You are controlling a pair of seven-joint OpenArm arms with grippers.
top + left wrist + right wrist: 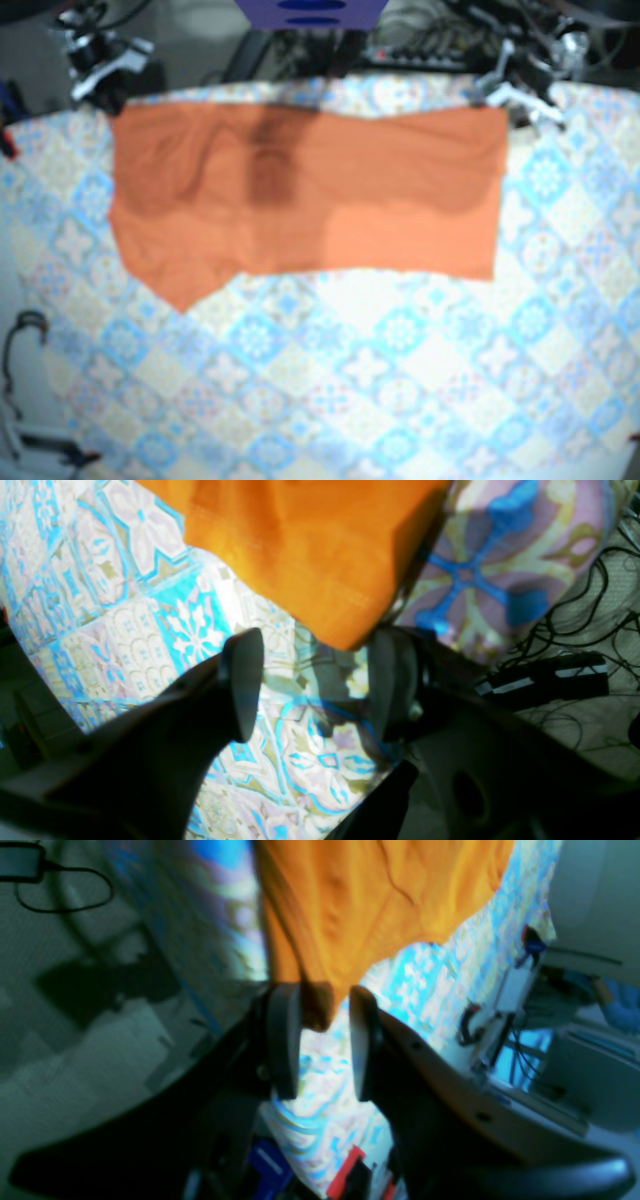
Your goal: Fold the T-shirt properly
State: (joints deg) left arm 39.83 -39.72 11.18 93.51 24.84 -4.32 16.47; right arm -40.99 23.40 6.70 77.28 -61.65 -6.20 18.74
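T-shirt (pixel 300 190) corners sit between parted jaws of left tool (pixel 317 660) and right tool (pixel 324 1030), ungripped

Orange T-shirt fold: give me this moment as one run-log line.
shirt: orange fabric T-shirt spread on blue patterned tablecloth | left gripper: open, corner between jaws | right gripper: open, corner between jaws

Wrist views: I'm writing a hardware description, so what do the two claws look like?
The left claw and right claw match: dark, near-black, each with two flat, rounded oval fingers on broad, smooth curved housings. No markings or cables visible on them.
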